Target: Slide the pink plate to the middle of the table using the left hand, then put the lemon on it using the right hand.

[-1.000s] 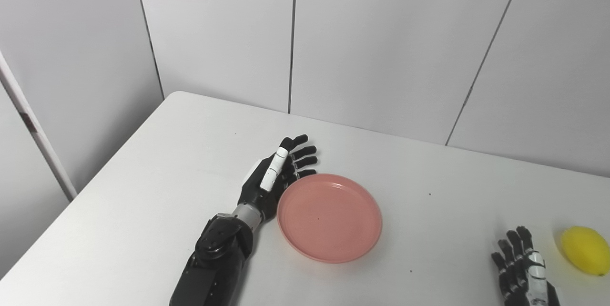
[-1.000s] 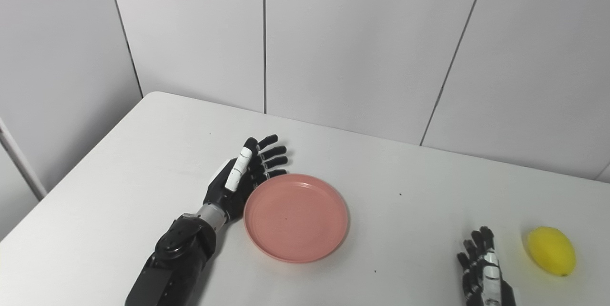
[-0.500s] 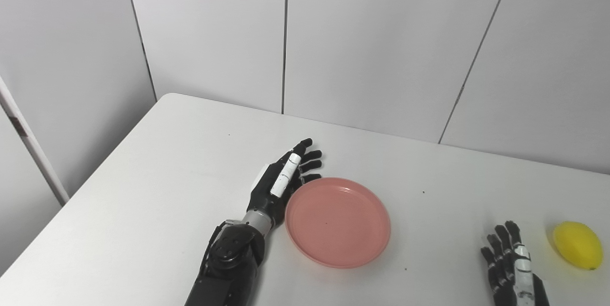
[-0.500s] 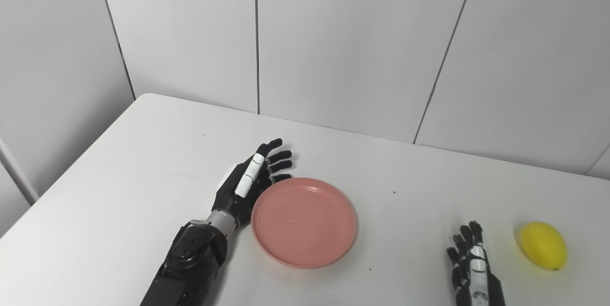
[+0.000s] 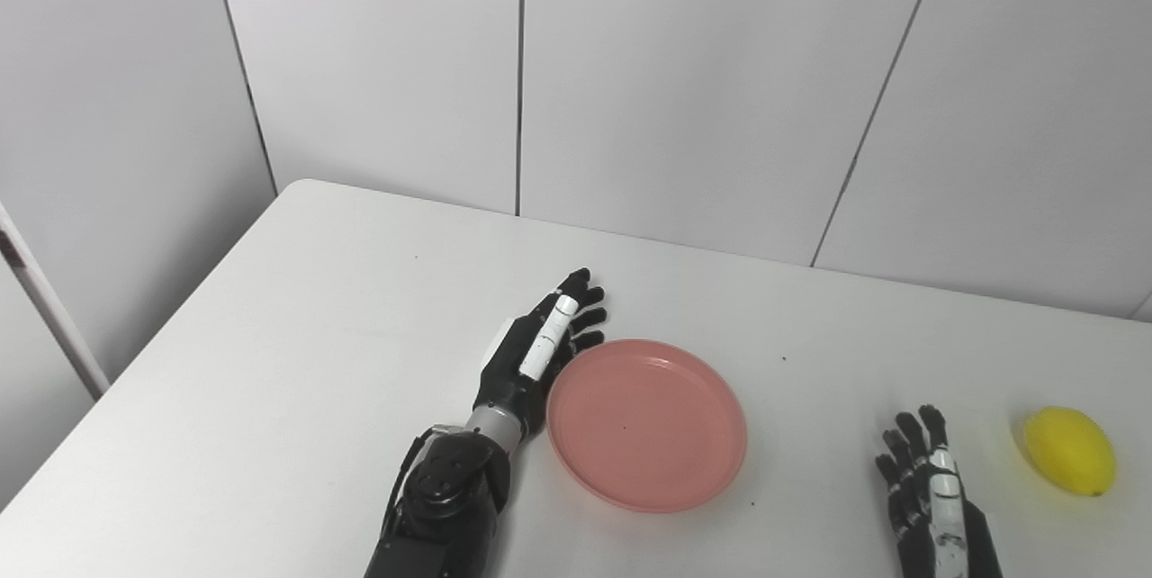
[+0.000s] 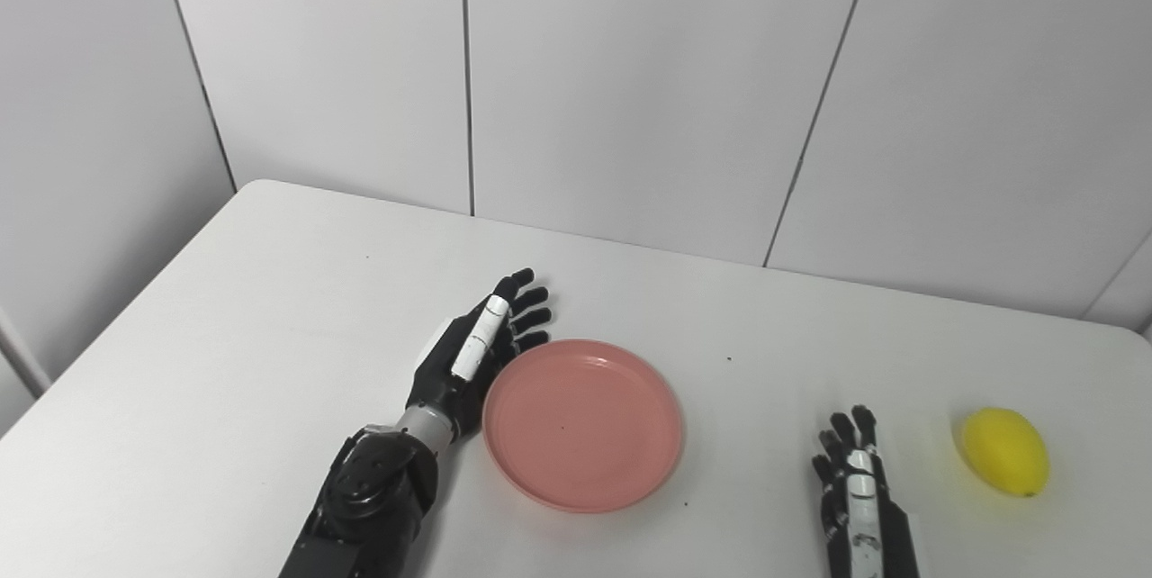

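Pink plate (image 5: 646, 423): shallow, likely light, stiff, slides easily, push at rim where open, empty left hand (image 5: 537, 355) rests; lemon (image 5: 1069, 450): firm, rollable, grasp around middle; right hand (image 5: 931, 492) open, empty.

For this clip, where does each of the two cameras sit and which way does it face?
Left eye view: on the head, looking down and forward at the white table; the left hand lies open beside the pink plate, and the right hand is open near the lemon.
Right eye view: on the head a little to the right, facing the same way; both arms rise from the bottom edge.
Shared: the same table, plate, lemon, both hands and the panelled wall, slightly offset sideways.
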Robot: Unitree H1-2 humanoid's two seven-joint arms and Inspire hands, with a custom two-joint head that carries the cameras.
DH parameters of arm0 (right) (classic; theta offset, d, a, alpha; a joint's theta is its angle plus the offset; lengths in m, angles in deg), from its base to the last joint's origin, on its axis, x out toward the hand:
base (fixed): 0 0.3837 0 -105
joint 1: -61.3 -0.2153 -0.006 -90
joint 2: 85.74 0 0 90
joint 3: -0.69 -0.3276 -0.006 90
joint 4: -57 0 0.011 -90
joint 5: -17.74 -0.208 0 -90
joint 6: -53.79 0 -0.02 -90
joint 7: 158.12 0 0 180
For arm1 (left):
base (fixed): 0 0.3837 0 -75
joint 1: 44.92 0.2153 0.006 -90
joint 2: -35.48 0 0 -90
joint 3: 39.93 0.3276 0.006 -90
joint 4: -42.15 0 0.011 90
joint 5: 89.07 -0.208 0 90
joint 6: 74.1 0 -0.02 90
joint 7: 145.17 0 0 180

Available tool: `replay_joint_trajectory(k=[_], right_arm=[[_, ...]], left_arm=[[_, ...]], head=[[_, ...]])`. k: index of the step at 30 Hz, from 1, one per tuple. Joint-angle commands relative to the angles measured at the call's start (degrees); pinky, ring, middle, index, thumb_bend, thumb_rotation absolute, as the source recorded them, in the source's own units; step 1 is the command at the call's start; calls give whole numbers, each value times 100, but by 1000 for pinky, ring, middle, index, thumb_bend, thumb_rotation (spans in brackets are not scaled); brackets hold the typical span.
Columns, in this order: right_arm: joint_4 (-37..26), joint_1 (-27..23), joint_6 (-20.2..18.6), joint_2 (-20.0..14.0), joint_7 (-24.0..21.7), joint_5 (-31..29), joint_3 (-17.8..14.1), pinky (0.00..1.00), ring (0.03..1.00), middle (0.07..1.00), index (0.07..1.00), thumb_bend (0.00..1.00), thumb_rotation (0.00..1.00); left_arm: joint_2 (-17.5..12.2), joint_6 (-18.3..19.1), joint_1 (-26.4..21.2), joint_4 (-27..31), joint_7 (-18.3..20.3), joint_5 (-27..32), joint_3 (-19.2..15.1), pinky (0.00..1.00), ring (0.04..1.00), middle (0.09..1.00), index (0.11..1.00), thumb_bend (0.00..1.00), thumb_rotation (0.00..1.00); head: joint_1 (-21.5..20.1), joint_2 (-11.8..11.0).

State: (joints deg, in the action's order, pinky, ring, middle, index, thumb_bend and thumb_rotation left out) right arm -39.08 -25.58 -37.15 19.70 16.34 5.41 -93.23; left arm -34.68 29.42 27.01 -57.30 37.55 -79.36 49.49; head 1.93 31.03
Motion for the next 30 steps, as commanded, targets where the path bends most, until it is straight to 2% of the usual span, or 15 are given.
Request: replay_joint_trajectory(k=[1,8,11,16,21,30], right_arm=[[166,155,53,130,41,0,72,1000,978,968,1000,689,870],[143,142,63,146,41,79,113,1000,987,977,1000,691,882],[132,145,44,183,78,59,108,1000,982,970,1000,697,860],[99,146,7,212,122,91,157,1000,978,968,1000,724,847],[96,132,-8,268,213,162,214,1000,973,962,1000,749,834],[105,94,-58,432,382,311,305,1000,968,952,991,729,819]], left_arm=[[38,443,210,-155,-35,7,35,869,886,897,943,838,787],[202,516,252,-100,-72,-5,81,882,876,893,979,834,769],[202,518,259,-99,-31,-11,101,924,901,900,999,833,772],[129,469,251,-119,3,-31,130,928,901,902,1000,831,788],[55,445,222,-165,19,55,4,936,910,895,981,817,783],[-188,500,159,-125,192,139,-131,858,878,885,940,829,761]], head=[[-54,14],[-137,40],[-183,54],[-353,83],[-654,115],[-1121,171]])
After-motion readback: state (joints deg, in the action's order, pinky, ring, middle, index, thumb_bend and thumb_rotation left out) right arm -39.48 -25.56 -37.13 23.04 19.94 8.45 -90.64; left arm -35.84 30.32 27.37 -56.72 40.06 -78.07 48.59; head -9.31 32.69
